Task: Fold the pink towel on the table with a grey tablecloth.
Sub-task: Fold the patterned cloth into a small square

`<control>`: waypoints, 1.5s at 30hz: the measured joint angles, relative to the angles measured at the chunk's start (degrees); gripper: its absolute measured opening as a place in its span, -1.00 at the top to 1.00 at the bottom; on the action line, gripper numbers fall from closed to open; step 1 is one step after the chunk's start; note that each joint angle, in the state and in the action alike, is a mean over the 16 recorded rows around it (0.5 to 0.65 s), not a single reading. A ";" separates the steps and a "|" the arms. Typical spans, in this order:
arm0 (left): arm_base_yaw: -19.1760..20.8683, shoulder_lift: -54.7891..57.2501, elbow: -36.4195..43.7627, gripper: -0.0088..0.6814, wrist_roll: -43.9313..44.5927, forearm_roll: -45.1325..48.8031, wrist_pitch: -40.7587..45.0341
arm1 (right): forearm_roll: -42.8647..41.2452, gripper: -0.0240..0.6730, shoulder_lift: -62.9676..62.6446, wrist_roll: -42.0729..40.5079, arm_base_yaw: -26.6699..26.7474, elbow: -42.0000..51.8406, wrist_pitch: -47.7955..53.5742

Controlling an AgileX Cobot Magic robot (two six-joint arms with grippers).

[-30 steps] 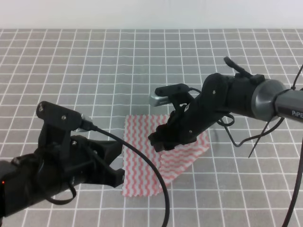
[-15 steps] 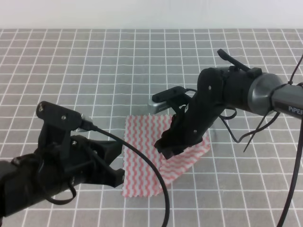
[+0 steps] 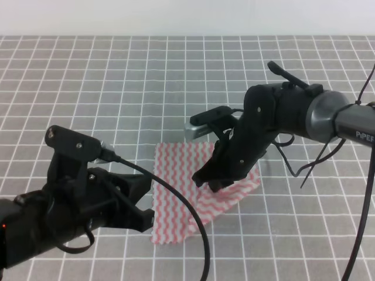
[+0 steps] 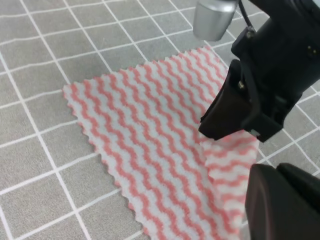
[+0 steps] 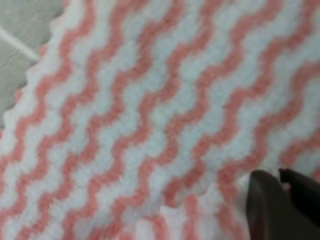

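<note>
The pink towel [image 3: 176, 199] lies on the table with a grey tablecloth [image 3: 117, 88], its right part doubled over into a loose flap. My right gripper [image 3: 208, 180] reaches down onto the towel's middle. In the right wrist view its fingers [image 5: 265, 210] are pressed together at a raised edge of the towel [image 5: 150, 115], pinching it. The left wrist view shows the same gripper [image 4: 225, 135] as a dark block over the towel [image 4: 140, 130], with the flap just below it. My left gripper [image 3: 146, 219] sits shut at the towel's left edge, holding nothing that shows.
A silver wrist camera housing [image 3: 196, 130] on the right arm hangs over the towel's far edge. Black cables loop from both arms: one [image 3: 196, 228] crosses the towel's near corner, another [image 3: 304, 170] trails right of it.
The right gripper has shifted a little to the right over the towel and its arm has swung more upright. The left arm has stayed still.
</note>
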 joint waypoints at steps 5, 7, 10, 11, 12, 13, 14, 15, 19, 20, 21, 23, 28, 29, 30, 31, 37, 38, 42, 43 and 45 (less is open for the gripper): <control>0.02 0.08 -0.05 0.98 4.08 -0.06 0.12 | -0.93 0.93 -1.53 1.88 0.00 -0.43 0.35; 0.02 0.10 -0.05 0.98 6.33 -0.05 0.38 | -1.26 0.95 -2.22 2.60 0.00 -0.60 0.50; 0.02 0.25 -0.05 0.94 9.84 -0.06 0.82 | -1.52 0.96 -3.26 3.41 -0.02 -0.81 0.74; 0.01 0.39 -0.03 0.90 11.00 -0.12 1.04 | -1.57 0.96 -3.59 3.62 -0.03 -0.85 0.81; 0.02 0.56 -0.05 0.87 12.12 -0.13 1.15 | -1.60 0.97 -3.98 3.92 -0.07 -0.89 0.81; 0.03 0.79 -0.06 0.84 13.17 -0.15 1.29 | -1.61 0.97 -4.19 4.23 -0.10 -0.89 0.74; 0.03 1.08 -0.06 0.77 14.13 -0.24 1.62 | -1.62 0.97 -4.37 4.50 -0.16 -0.89 0.66; 0.03 1.38 -0.06 0.71 15.08 -0.24 1.94 | -1.62 0.97 -4.62 4.78 -0.22 -0.89 0.57; 0.03 3.06 -0.08 0.45 17.66 -0.23 3.63 | -1.18 0.97 -5.00 5.61 -0.57 -0.88 0.12; 0.03 3.57 -0.08 0.37 18.05 -0.31 4.11 | -1.01 0.96 -4.99 5.79 -0.67 -0.87 0.00; 0.03 4.14 -0.12 0.30 18.24 -0.41 4.45 | -0.86 0.96 -4.95 5.97 -0.78 -0.87 -0.15; 0.03 5.31 -0.18 0.15 18.66 -0.41 5.08 | -0.51 0.96 -4.91 6.31 -0.98 -0.87 -0.43; 0.04 8.50 -0.53 -0.12 20.06 -0.37 6.53 | 0.43 0.96 -4.84 6.71 -1.44 -0.87 -1.24; 0.03 9.13 -0.61 -0.16 20.35 -0.46 6.81 | 0.61 0.96 -4.84 6.70 -1.51 -0.86 -1.35; 0.03 9.71 -0.70 -0.17 20.65 -0.46 6.88 | 0.80 0.96 -4.84 6.69 -1.55 -0.86 -1.49; 0.03 10.31 -0.78 -0.19 20.94 -0.45 6.98 | 0.98 0.96 -4.84 6.68 -1.59 -0.86 -1.61; 0.03 13.25 -1.23 -0.23 22.18 -0.60 6.00 | 1.56 0.96 -4.84 6.60 -1.65 -0.86 -2.14; 0.03 13.69 -1.29 -0.23 22.34 -0.60 5.77 | 1.66 0.96 -4.84 6.59 -1.65 -0.86 -2.23; 0.02 15.30 -1.42 -0.23 22.80 -0.69 5.18 | 2.00 0.96 -4.77 6.54 -1.65 -0.86 -2.56; 0.01 15.66 -1.43 -0.23 22.94 -0.69 5.00 | 2.09 0.96 -4.77 6.53 -1.65 -0.86 -2.63; 0.02 16.33 -1.43 -0.23 23.25 -0.60 4.63 | 2.26 0.96 -4.77 6.51 -1.66 -0.85 -2.73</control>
